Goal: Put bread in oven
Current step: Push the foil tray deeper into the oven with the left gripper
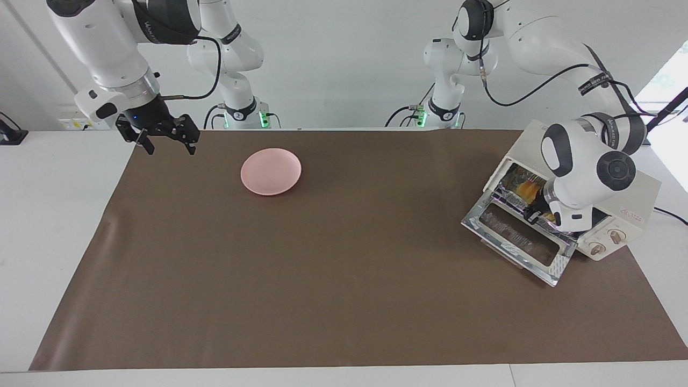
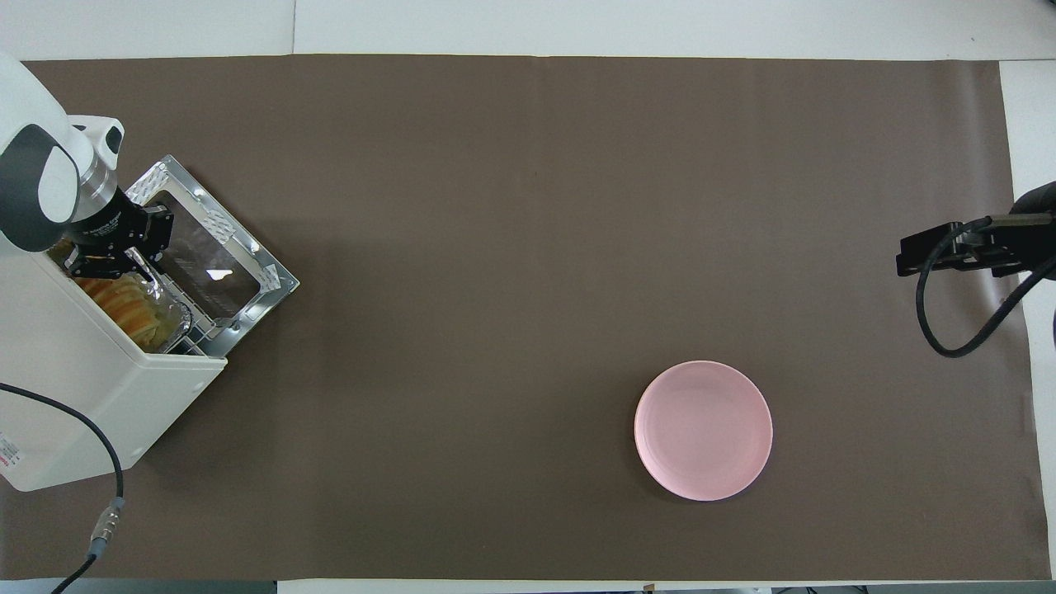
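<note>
The cream-white oven (image 1: pixel 626 207) stands at the left arm's end of the table, also in the overhead view (image 2: pixel 74 404). Its drop-down door (image 1: pixel 518 242) lies open (image 2: pixel 216 257). The golden ridged bread (image 1: pixel 529 188) lies inside the oven in a crinkled foil tray (image 2: pixel 169 318); it also shows from above (image 2: pixel 124 305). My left gripper (image 1: pixel 533 212) is at the oven's mouth, right by the tray's edge, above the door's hinge (image 2: pixel 111 262). My right gripper (image 1: pixel 167 141) is open and empty, raised over the mat's edge at the right arm's end (image 2: pixel 949 247).
A round pink plate (image 1: pixel 271 171) sits bare on the brown mat (image 1: pixel 322 279), toward the right arm's end and fairly near the robots (image 2: pixel 703 429). The left arm's cable (image 2: pixel 107 495) runs over the oven toward the table's near edge.
</note>
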You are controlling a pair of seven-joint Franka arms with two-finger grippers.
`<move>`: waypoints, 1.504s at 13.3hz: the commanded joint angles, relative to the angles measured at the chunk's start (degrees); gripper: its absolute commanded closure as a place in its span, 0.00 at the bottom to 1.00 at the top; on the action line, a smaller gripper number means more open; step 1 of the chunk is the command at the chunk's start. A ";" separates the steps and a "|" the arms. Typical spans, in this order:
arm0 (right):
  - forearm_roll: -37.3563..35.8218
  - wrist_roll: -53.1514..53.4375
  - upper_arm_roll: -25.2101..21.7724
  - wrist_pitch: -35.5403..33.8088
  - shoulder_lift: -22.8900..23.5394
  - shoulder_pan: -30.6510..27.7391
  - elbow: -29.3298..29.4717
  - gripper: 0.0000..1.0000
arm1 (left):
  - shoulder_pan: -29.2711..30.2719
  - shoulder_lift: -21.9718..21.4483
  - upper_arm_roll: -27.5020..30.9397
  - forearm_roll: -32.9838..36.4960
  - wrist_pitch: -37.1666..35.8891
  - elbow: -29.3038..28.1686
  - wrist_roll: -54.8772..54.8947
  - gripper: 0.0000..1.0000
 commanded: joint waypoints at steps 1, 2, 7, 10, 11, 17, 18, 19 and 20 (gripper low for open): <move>0.92 0.54 0.14 -0.89 -0.67 -0.34 -0.37 0.00 | -0.64 -2.33 -0.02 1.31 1.84 -2.40 0.66 0.00; 0.92 0.54 0.23 -0.89 -0.67 -0.34 -0.28 0.00 | -0.82 -2.07 -0.02 1.40 2.02 -1.09 0.84 0.00; 0.92 0.54 0.14 -0.89 -0.67 -0.34 -0.28 0.00 | -1.08 -2.59 -0.28 0.70 9.65 1.56 5.58 0.00; 0.92 0.54 0.23 -0.89 -0.67 -0.34 -0.28 0.00 | -1.26 -7.75 -1.59 -1.13 7.50 2.44 13.73 0.00; 0.92 0.54 0.23 -0.89 -0.67 -0.34 -0.36 0.00 | -2.30 -9.61 -1.60 -1.15 4.51 2.62 15.24 0.00; 0.92 0.54 0.14 -0.89 -0.76 -0.34 -0.28 0.00 | -3.28 -18.06 -1.86 -1.15 -12.03 2.36 30.81 0.00; 0.92 0.54 0.23 -0.89 -0.68 -0.34 -0.28 0.00 | -2.93 -18.59 -3.08 -1.15 -13.17 2.44 30.81 0.00; 0.92 0.54 0.14 -0.89 -0.67 -0.34 -0.28 0.00 | -1.02 -19.20 -6.57 -1.15 -13.71 2.53 30.72 0.00; 0.92 0.54 0.14 -0.89 -0.67 -0.34 -0.36 0.00 | 2.66 -19.29 -10.26 -1.15 -14.06 2.53 30.72 0.00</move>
